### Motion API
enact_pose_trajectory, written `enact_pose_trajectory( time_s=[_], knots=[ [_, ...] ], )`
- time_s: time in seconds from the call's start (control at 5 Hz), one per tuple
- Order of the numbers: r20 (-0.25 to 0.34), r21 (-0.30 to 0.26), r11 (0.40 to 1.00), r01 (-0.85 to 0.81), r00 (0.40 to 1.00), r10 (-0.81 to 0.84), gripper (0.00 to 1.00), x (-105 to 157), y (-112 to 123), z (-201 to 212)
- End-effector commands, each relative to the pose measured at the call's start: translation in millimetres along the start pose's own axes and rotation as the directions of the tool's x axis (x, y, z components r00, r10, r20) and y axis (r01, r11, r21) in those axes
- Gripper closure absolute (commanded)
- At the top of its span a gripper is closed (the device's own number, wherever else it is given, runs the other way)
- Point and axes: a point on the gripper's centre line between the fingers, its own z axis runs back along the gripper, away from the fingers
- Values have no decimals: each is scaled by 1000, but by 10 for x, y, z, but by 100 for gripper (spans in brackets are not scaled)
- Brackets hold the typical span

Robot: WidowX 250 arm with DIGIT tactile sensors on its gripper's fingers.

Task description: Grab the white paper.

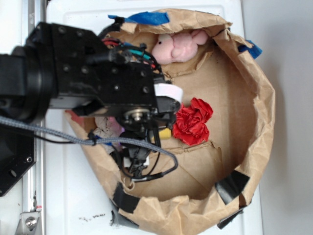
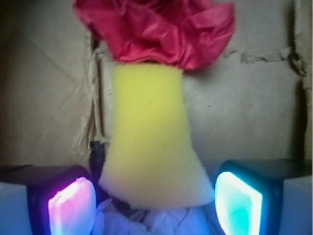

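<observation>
The white paper [image 2: 161, 223] is a creased, bluish-lit lump at the bottom edge of the wrist view. It lies low between my gripper's [image 2: 155, 210] two glowing pads, which stand wide apart. The gripper is open, and whether a pad touches the paper I cannot tell. Just beyond the paper lies the yellow sponge [image 2: 151, 142], and past that the red paper ball [image 2: 156, 29]. In the exterior view a bit of the white paper [image 1: 104, 127] shows under the arm, left of the sponge [image 1: 166, 133] and red paper ball [image 1: 193, 121]. The fingers are hidden there.
Everything sits on a cardboard floor [image 1: 230, 98] ringed by a crumpled brown paper wall [image 1: 261, 107] held with blue tape [image 1: 146, 18] and black tape [image 1: 232, 186]. A pink plush toy [image 1: 178, 46] lies at the far rim. Cables [image 1: 73, 137] hang off the arm.
</observation>
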Motion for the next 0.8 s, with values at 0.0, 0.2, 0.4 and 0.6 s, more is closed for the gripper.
enact_pose_trajectory(
  time_s=[0.0,0.2,0.4,0.6],
  knots=[
    [1,2,1000,17,1000,-17,0,-54,69,-28],
    [-48,7,999,53,997,-53,0,-141,145,-44],
    [-58,-3,998,67,996,-67,0,-177,164,28],
    [-84,-17,997,71,994,-72,0,-192,183,19]
  ],
)
